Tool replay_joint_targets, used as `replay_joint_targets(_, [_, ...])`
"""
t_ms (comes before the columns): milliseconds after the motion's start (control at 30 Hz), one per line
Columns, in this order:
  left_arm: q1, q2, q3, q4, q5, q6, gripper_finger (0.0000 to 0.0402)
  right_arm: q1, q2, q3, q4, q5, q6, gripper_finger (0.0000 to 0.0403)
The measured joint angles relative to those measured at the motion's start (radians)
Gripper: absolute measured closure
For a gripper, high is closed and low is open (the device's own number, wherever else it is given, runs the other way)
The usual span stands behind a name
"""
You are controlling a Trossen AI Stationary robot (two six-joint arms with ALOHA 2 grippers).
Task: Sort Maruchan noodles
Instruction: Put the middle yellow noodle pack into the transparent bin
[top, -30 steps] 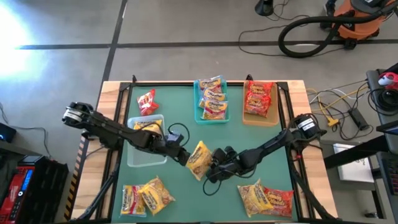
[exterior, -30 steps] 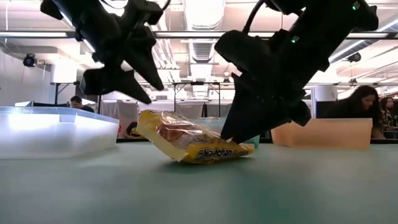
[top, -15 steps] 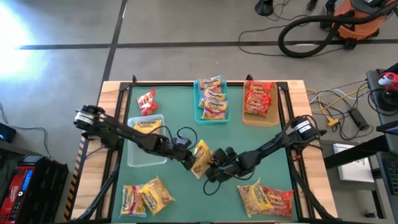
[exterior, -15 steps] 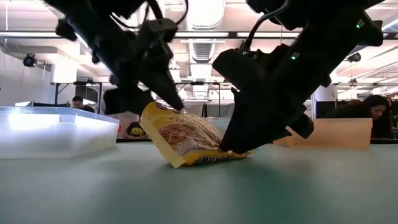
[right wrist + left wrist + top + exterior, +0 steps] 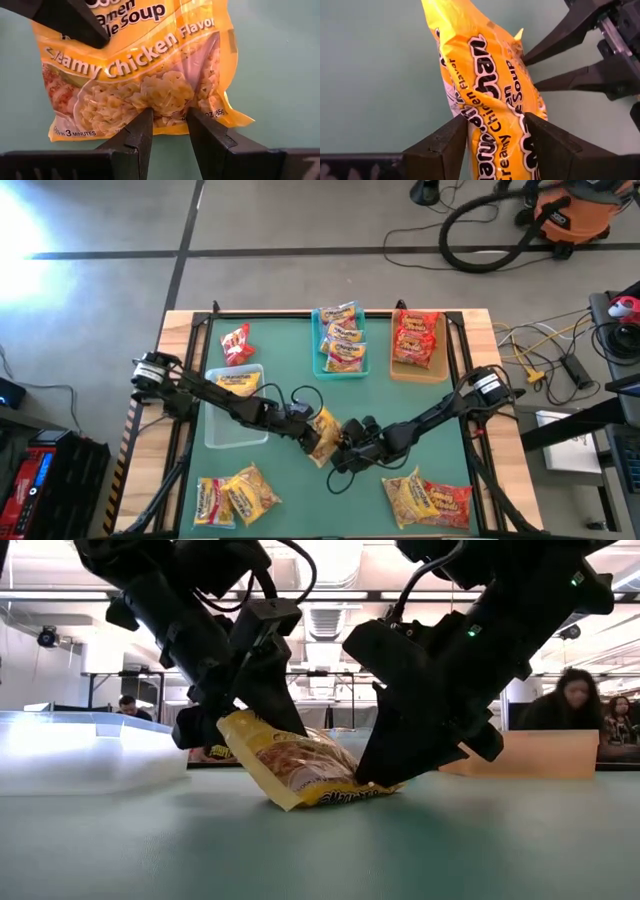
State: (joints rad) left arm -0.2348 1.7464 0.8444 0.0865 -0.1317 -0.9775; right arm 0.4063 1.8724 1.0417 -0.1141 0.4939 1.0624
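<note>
Left gripper (image 5: 495, 135) has come in over the last second and now has its fingers either side of the yellow Creamy Chicken packet (image 5: 295, 765), pads against the wrapper on both faces. A second ago it hung clear above and to the clear tray's side; it then dropped onto the packet's upper end. Looks like a grasp, though how firm I cannot tell (wrapper bulges between the fingers but isn't crushed).

Right gripper (image 5: 167, 132) is pinched on the opposite edge, at the bottom seam of the same packet, its position about as it was a second ago. So both arms are on one packet, mid-table, between the clear tray (image 5: 228, 436) and the right arm's wrist. The packet stands tilted, one edge on the green mat (image 5: 290, 350), the raised end at the left fingers.

What it means: this reads as a handover, right to left. The clear tray already has a yellow packet in it, so that is probably where this goes. Next the right would have to let go before the left pulls, or the wrapper gets stretched between them.

Elsewhere: teal tray (image 5: 340, 340) and tan tray (image 5: 417, 343) each hold packets; loose ones lie near the front corners (image 5: 235, 498) and one red by the far left (image 5: 236, 345).
</note>
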Motion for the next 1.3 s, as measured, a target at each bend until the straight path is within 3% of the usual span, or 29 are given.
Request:
replay_joint_targets(233, [-0.001, -0.004, 0.0, -0.007, 0.04, -0.003, 0.0294, 0.002, -0.08, -0.007, -0.045, -0.069, -0.045, 0.0289])
replay_joint_targets(600, [0.006, -0.074, -0.002, -0.034, 0.045, 0.008, 0.0392, 0.032, -0.163, -0.006, -0.182, -0.062, -0.028, 0.0289])
replay_joint_targets(967, [0.051, -0.245, -0.003, -0.122, 0.027, 0.12, 0.0402, 0.054, -0.155, -0.046, -0.18, -0.05, 0.054, 0.0289])
replay_joint_targets(1167, [0.052, -0.206, -0.003, -0.126, 0.111, 0.157, 0.0401, 0.056, -0.155, -0.049, -0.149, -0.035, 0.056, 0.0289])
replay_joint_targets(1300, [0.054, -0.158, -0.003, -0.123, 0.115, 0.146, 0.0401, 0.058, -0.155, -0.049, -0.042, 0.091, 0.053, 0.0289])
